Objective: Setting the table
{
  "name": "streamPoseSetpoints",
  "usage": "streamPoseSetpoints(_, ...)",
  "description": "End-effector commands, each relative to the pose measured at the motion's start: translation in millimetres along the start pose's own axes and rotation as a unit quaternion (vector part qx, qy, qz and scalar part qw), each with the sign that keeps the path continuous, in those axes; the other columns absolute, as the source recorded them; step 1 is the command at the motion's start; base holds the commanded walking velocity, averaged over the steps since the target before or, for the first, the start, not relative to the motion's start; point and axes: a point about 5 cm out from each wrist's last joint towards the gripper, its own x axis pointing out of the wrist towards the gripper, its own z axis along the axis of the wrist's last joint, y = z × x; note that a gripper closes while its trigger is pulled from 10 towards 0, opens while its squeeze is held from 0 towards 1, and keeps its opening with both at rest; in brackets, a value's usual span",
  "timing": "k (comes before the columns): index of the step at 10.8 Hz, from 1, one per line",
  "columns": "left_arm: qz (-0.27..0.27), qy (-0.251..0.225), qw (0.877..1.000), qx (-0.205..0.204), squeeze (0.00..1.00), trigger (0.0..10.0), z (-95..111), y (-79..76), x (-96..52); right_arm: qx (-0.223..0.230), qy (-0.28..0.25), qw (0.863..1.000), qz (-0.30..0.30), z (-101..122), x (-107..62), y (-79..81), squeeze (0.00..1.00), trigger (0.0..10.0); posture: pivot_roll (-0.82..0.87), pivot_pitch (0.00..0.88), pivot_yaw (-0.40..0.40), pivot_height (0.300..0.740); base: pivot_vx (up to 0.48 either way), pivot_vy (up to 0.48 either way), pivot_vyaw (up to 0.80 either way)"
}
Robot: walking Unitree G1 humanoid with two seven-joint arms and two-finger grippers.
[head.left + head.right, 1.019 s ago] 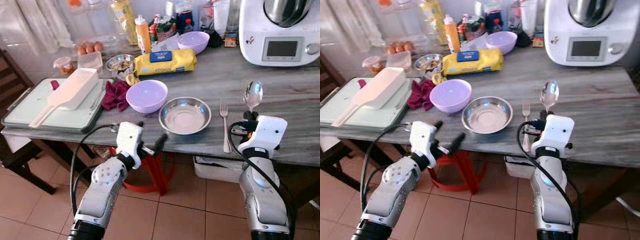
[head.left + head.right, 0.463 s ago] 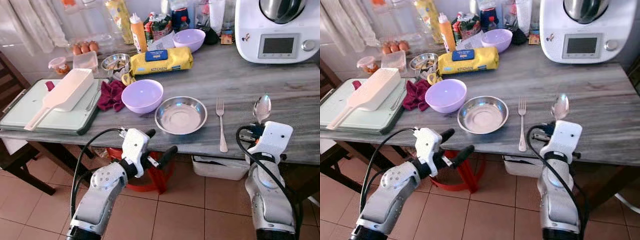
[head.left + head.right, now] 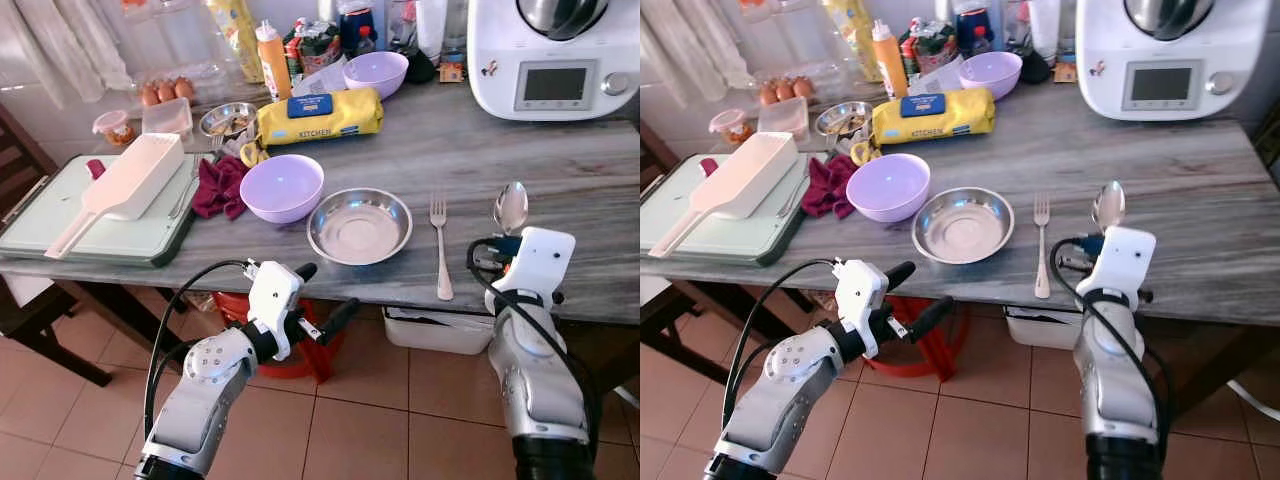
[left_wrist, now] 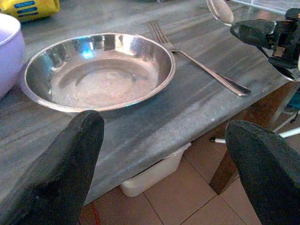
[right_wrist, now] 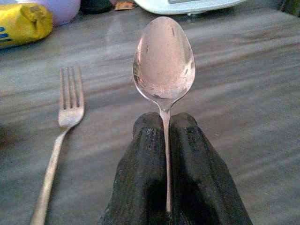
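Right wrist view: right gripper (image 5: 166, 140) jaws clenched on spoon (image 5: 163, 61), destined beside fork (image 5: 63, 129); left gripper (image 3: 315, 300) jaws released.

Polished, mirror-bright metal is seen in the spoon (image 5: 163, 65), fork (image 3: 440, 245) and steel bowl (image 4: 98, 70); the bench (image 3: 560, 170) is matt grey woodgrain.

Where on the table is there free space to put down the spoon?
The right hand grips the spoon. Bare tabletop lies right of the fork, in front of the white kitchen machine. Left of the fork it is crowded: the steel bowl, then the purple bowl.
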Motion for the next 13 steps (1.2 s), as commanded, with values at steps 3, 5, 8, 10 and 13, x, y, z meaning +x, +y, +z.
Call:
streamPoseSetpoints(3,0.006,0.005,1.000,0.005,0.00,10.0,-1,2.3,-3.4,0.003,0.027,0.999,0.023,-4,6.3,9.2,0.00,10.0,-0.12,0.107,0.166,0.740,0.000,0.000,0.00)
streamPoseSetpoints(5,0.005,0.007,1.000,0.006,0.00,10.0,-2,2.2,-3.1,0.004,0.037,0.998,0.040,-5,10.2,15.4,0.00,10.0,-0.12,0.107,0.169,0.740,0.000,0.000,0.00)
streamPoseSetpoints(8,0.004,0.009,1.000,0.009,0.00,10.0,-3,2.2,-3.0,-0.002,0.044,0.998,0.045,-5,15.6,18.0,0.00,10.0,-0.12,0.111,0.170,0.740,0.000,0.000,0.00)
streamPoseSetpoints(10,0.004,0.010,1.000,0.009,0.00,10.0,-3,1.5,-4.1,-0.004,0.051,0.997,0.049,-6,19.7,18.6,0.00,10.0,-0.12,0.115,0.169,0.740,0.000,0.000,0.00)
streamPoseSetpoints(13,0.003,0.008,1.000,0.012,0.00,10.0,-2,1.1,-5.2,0.000,0.062,0.997,0.054,-11,21.6,20.6,0.00,10.0,-0.11,0.115,0.172,0.740,0.000,0.000,0.00)
